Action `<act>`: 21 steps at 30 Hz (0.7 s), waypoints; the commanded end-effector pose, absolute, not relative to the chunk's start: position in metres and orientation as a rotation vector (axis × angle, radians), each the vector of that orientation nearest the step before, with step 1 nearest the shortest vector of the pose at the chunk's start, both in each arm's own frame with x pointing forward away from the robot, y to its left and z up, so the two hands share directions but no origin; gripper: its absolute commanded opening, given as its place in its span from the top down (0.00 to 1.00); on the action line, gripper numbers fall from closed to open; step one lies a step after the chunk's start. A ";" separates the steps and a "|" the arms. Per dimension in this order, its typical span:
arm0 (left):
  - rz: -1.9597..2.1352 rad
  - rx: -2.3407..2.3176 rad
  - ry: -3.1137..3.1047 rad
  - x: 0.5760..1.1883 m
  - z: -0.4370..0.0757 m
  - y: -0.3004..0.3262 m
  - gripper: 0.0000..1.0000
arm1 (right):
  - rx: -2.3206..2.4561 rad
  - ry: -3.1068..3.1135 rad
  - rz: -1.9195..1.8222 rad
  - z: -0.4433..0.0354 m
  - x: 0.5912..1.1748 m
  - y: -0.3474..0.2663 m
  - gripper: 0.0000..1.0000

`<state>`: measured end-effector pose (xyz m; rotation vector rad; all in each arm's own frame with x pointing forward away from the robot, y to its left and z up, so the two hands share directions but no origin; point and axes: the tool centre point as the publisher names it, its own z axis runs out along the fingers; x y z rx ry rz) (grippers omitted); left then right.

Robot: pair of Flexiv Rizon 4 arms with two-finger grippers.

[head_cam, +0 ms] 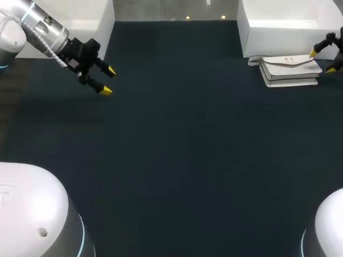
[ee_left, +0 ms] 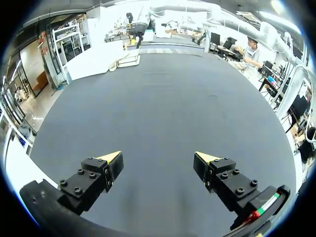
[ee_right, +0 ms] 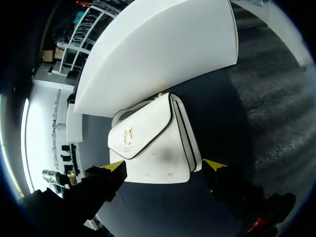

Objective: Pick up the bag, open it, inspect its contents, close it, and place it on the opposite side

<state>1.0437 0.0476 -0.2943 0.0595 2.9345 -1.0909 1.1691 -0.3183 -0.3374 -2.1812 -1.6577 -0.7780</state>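
White handbag [head_cam: 289,69] was seen at 2 o'clock on table [head_cam: 177,160]; right claw [head_cam: 322,61], open at its end, should be centred before squeezing. Left claw [head_cam: 108,81] was open.

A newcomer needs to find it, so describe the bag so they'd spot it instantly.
On the dark table, find the far right corner, where a white box stands. The bag lies flat in front of it; unlike the plain box, it has a dark-edged flap and gold clasp.
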 end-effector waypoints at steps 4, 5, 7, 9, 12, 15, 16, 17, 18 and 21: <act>-1.096 0.062 2.934 1.046 -0.296 0.048 0.00 | -2.055 -1.641 -0.675 -0.351 1.186 -0.327 0.02; -1.096 0.062 2.934 1.046 -0.296 0.048 0.00 | -2.054 -1.640 -0.675 -0.352 1.186 -0.327 0.06; -1.096 0.062 2.934 1.046 -0.296 0.048 0.00 | -2.049 -1.639 -0.673 -0.355 1.187 -0.327 0.14; -1.096 0.062 2.934 1.046 -0.296 0.048 0.00 | -2.044 -1.632 -0.674 -0.358 1.189 -0.328 0.21; -1.096 0.062 2.934 1.046 -0.296 0.048 0.00 | -2.034 -1.608 -0.699 -0.361 1.191 -0.330 0.40; -1.096 0.062 2.934 1.046 -0.296 0.048 0.00 | -2.034 -1.605 -0.704 -0.362 1.192 -0.331 0.42; -1.096 0.062 2.934 1.046 -0.296 0.048 0.00 | -2.033 -1.604 -0.706 -0.362 1.192 -0.332 0.44; -1.096 0.062 2.934 1.046 -0.296 0.048 0.00 | -2.033 -1.602 -0.708 -0.363 1.192 -0.332 0.43; -1.096 0.062 2.934 1.046 -0.296 0.048 0.00 | -2.032 -1.598 -0.710 -0.364 1.192 -0.333 0.44; -1.096 0.062 2.934 1.046 -0.296 0.048 0.00 | -2.029 -1.587 -0.714 -0.367 1.192 -0.334 0.47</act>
